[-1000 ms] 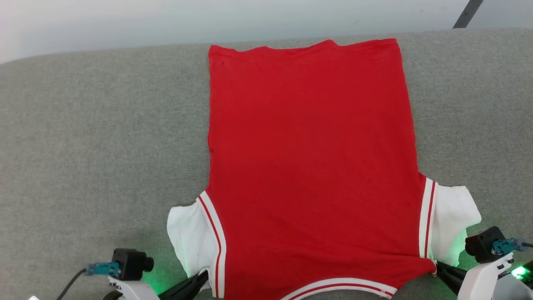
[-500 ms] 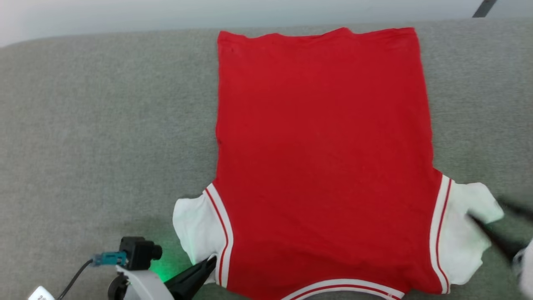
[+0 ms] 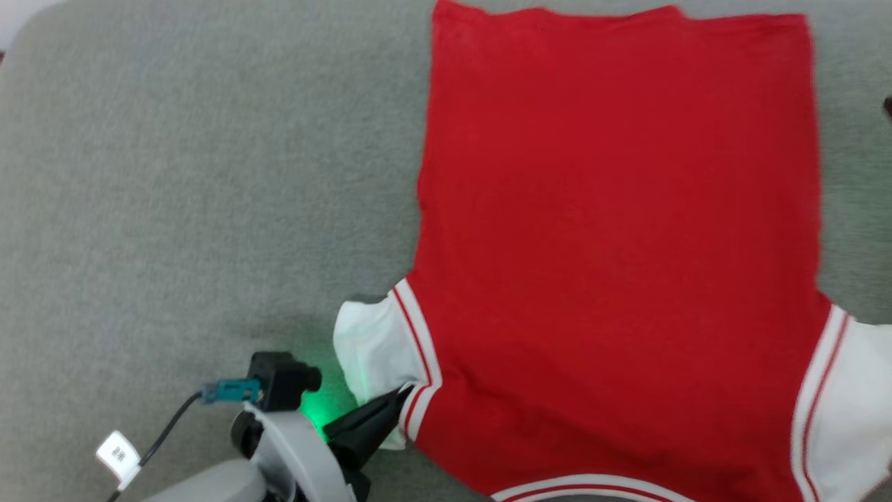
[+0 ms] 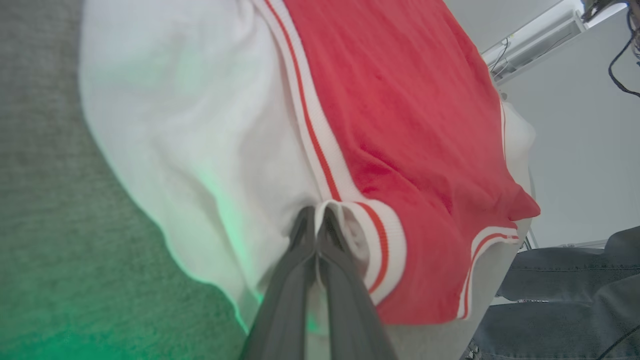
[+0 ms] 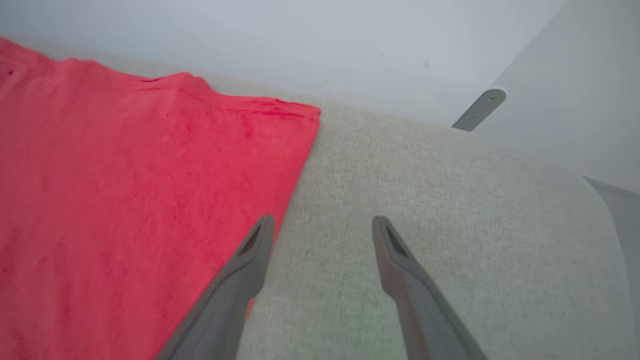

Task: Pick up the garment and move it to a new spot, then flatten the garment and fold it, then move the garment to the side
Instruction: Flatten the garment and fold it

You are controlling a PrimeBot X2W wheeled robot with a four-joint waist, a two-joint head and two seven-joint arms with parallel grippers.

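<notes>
The garment [image 3: 613, 209] lies spread flat on the grey cushion, plain red side up, with its hem far from me and its white sleeves near me. My left gripper [image 3: 403, 399] is shut on the striped trim by the left sleeve. In the left wrist view its fingers [image 4: 317, 212] pinch a fold of that trim on the garment [image 4: 400, 100]. My right gripper [image 5: 322, 222] stands open over bare cushion, just beside the garment's [image 5: 125, 175] right edge near the far hem corner, with nothing between its fingers.
The grey padded surface [image 3: 174, 174] stretches wide to the left of the shirt. Its rounded far edge [image 5: 450, 140] meets a pale wall, where a grey metal strut [image 5: 480, 107] leans. A person's jeans-clad legs [image 4: 565, 290] show beyond the cushion's near edge.
The head camera has turned, shifting the whole picture right. My right gripper let go of the right shoulder, opened and swung away toward the far hem. The left gripper keeps its grip.
</notes>
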